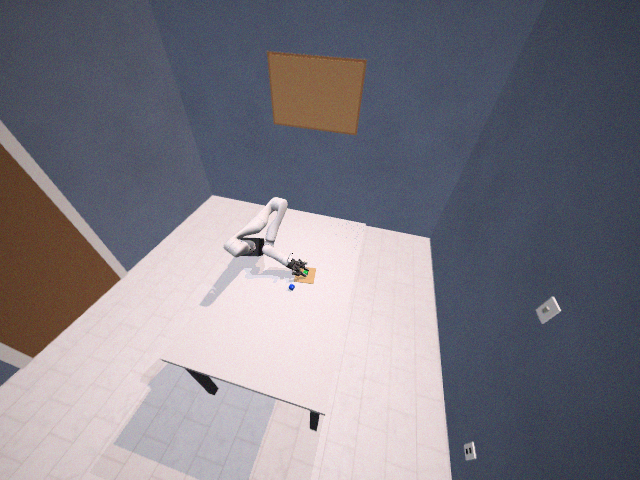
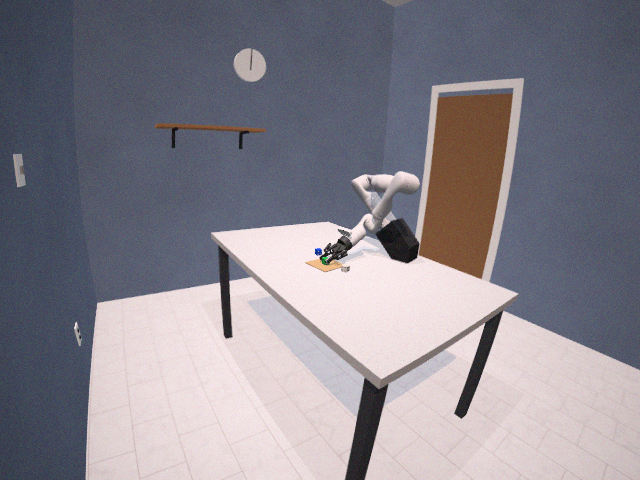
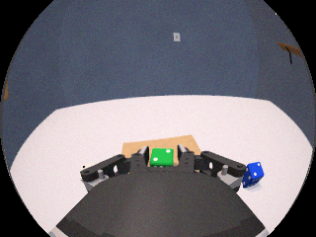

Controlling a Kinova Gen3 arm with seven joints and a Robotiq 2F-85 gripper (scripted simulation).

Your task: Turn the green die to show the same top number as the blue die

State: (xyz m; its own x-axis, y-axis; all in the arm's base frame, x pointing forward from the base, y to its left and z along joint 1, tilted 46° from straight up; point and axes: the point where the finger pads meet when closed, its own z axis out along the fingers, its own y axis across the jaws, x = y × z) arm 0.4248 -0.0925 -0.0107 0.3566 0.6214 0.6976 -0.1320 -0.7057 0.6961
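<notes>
The green die [image 1: 305,272] [image 2: 323,260] [image 3: 162,156] is at the tan mat [image 1: 311,280] [image 2: 325,268] [image 3: 132,147], between my fingertips. In the wrist view its upper face shows two pips, and a sliver of the face below shows more. My gripper [image 1: 304,271] [image 2: 326,259] [image 3: 163,151] is partly open, with a gap on each side of the die. Whether the die rests flat is partly hidden by the gripper. The blue die [image 1: 292,286] [image 2: 318,251] [image 3: 254,174] lies on the table beside the mat; its top number is too small to read surely.
A white die [image 2: 345,268] stands on the table [image 2: 413,310] near the mat's corner, on the opposite side from the blue die. In the wrist view it is mostly hidden behind the left finger linkage. The arm's black base stands behind the gripper.
</notes>
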